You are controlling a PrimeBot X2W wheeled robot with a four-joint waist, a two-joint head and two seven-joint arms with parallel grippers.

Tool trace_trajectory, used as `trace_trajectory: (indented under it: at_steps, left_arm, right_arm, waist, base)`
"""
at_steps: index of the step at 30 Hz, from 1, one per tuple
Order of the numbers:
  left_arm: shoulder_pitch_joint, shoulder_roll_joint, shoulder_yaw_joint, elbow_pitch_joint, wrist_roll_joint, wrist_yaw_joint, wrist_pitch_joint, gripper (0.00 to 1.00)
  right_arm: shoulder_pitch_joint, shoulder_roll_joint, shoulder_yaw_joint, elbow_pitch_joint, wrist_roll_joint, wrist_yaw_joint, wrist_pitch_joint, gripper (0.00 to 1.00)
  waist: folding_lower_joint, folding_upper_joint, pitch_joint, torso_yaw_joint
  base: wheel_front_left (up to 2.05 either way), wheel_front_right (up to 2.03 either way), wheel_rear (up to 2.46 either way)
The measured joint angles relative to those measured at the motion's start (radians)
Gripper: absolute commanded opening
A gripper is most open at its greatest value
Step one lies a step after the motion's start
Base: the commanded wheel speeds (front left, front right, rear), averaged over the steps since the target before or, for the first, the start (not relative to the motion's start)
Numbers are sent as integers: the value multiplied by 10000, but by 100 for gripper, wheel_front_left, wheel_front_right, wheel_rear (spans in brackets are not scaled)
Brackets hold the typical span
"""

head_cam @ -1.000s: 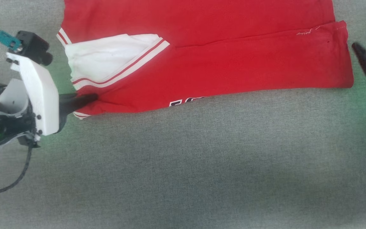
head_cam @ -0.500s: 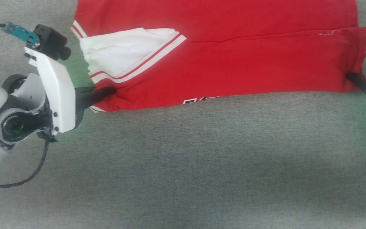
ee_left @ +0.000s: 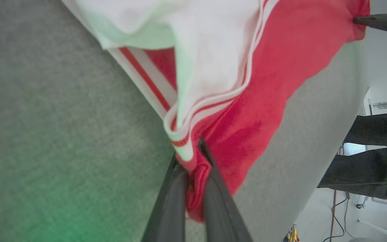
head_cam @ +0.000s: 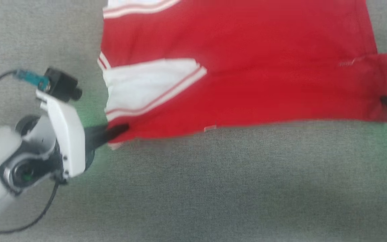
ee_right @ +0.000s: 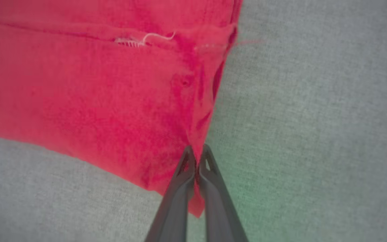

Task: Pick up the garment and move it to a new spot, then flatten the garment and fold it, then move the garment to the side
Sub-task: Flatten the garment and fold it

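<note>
The right tool, wide open a second ago, now pinches the garment at its hem corner (the left tool stays clamped on the other end), so the fold looks ready.

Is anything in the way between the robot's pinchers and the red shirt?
No, nothing visible is. The left gripper is shut on one end of the garment, and the right gripper is shut on the other end, with red fabric pinched in each. The gray surface lies underneath.

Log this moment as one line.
step: fold grasp | left end effector: shut on garment, sleeve-side corner | right end effector: shut on garment, hem corner
</note>
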State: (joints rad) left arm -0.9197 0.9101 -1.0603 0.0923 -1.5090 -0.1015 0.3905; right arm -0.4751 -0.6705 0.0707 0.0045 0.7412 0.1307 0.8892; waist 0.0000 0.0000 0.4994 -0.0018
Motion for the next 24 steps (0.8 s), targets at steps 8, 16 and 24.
trace_trajectory:
  at_steps: [8, 16, 24]
  left_arm:
    - [1475, 1208, -123, -1833, -244, 247, -872, 0]
    - [2024, 1751, -23, -2780, -205, 715, -1703, 43]
    - [2163, 1952, 686, -2575, -245, 832, -3200, 100]
  right_arm:
    - [2331, -405, -761, -1275, 523, 2, 194, 0]
    - [3429, 65, -1877, -2332, 364, 2, -301, 70]
    - [2805, 784, -2077, -2525, -389, -2, -2397, 100]
  waist:
    - [0, 0, -443, 117]
    - [0, 0, -279, 84]
    - [0, 0, -265, -28]
  base:
    - [0, 0, 0]
    - [0, 0, 0]
    - [0, 0, 0]
